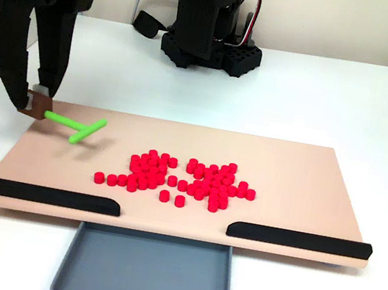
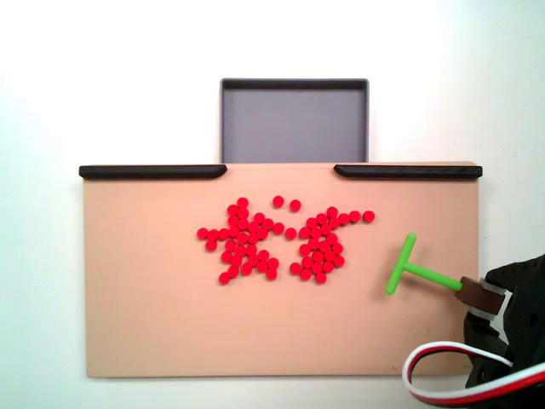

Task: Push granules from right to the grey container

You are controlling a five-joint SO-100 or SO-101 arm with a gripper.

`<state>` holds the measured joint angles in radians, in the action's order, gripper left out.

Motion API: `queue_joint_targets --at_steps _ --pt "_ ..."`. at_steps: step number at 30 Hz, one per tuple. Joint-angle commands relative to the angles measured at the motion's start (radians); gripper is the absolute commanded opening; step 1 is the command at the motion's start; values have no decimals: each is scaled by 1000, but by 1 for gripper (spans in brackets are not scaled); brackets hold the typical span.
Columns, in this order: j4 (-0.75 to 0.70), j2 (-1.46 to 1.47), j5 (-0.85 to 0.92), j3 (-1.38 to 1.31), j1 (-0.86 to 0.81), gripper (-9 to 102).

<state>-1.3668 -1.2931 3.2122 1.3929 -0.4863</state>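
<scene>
The tool grips the green stick left of the granules.

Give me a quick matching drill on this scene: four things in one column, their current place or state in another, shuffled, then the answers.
Things:
1. granules
2. grey container
3. green T-shaped stick
4. black bars

Places or states:
A. held by its stem in the claw
B. along the board's edge, one on each side of a gap
C. scattered in two clusters mid-board
D. empty, just beyond the gap

Pairs: 1-C, 2-D, 3-A, 4-B
</scene>
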Motion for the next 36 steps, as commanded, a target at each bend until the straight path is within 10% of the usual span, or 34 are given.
queue_joint_targets --at_steps 1,36 --pt "-32 25 276 -84 2 0" --pt "-120 230 356 -333 23 0"
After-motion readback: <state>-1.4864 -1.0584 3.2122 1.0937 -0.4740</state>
